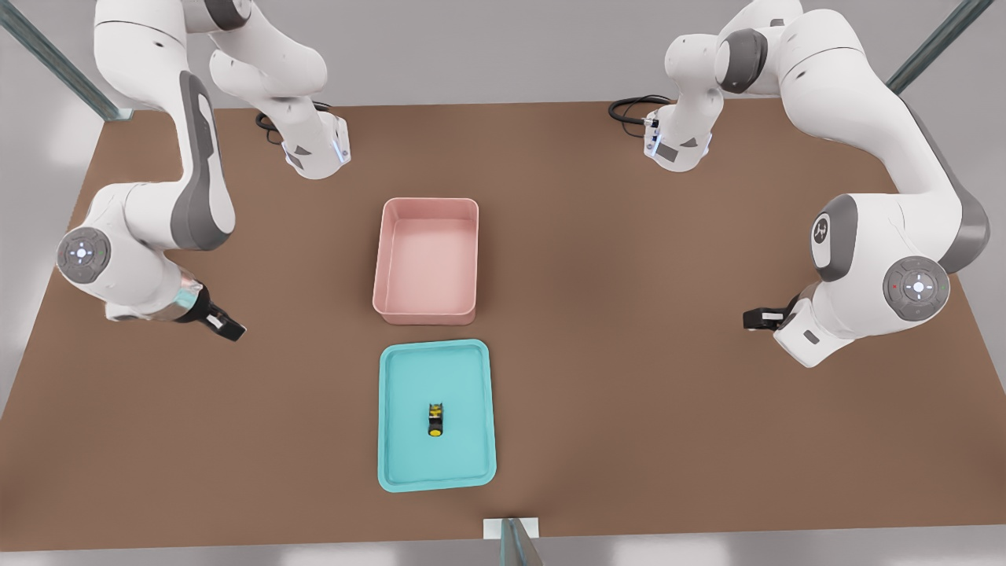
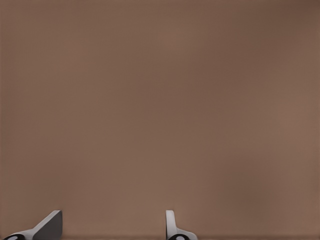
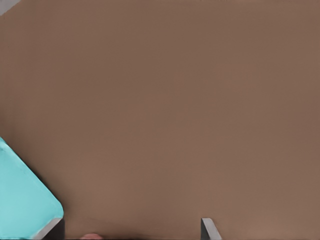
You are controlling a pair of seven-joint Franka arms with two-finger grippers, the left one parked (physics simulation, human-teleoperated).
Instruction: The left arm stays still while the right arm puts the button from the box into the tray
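The button (image 1: 435,419) is lying on its side in the middle of the teal tray (image 1: 395,464), which is sitting just in front of the pink box (image 1: 427,306) on the brown bench (image 1: 629,354). The gripper (image 1: 228,328) is hovering over bare bench at the front view's left, well apart from the tray, its fingers (image 3: 209,230) standing apart and holding nothing.
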